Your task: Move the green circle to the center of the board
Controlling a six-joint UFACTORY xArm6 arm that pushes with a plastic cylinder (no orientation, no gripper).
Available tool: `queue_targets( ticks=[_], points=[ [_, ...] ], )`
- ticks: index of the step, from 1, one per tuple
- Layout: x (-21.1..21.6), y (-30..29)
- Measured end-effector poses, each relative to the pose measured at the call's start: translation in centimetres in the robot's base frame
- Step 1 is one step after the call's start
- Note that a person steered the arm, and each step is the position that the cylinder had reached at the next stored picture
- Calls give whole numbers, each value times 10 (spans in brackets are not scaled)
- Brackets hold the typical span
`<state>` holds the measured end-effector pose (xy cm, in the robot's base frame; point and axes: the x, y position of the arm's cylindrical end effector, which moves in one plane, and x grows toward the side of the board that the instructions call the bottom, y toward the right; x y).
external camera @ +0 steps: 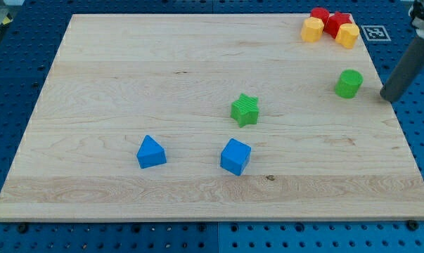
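Observation:
The green circle (349, 83) is a short green cylinder near the right edge of the wooden board (127, 77), in the upper right part of the view. My tip (387, 98) is just to the right of it, a small gap away, at the board's right edge. The dark rod slants up to the view's right. A green star (245, 109) sits near the middle of the board, left of the circle.
A blue triangular block (150, 152) and a blue cube (235, 156) lie in the lower middle. Two red blocks (329, 19) and two yellow blocks (312, 29) cluster at the top right corner, beside a marker tag (375, 32).

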<state>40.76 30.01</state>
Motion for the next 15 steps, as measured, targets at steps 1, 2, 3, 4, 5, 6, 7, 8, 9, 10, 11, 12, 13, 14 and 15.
queue_targets(
  ticks=[1,2,3,4,5,6,7,8,9,10,11,12,13,14,15],
  points=[
    [-30,-5],
    [-28,-47],
    [-2,-72],
    [0,-77],
    [-5,-55],
    [12,-60],
    [42,-88],
    [55,-142],
    [55,-193],
    [55,-179],
    [55,-130],
    [55,-90],
    [48,-98],
    [47,-148],
    [41,-184]
  ],
)
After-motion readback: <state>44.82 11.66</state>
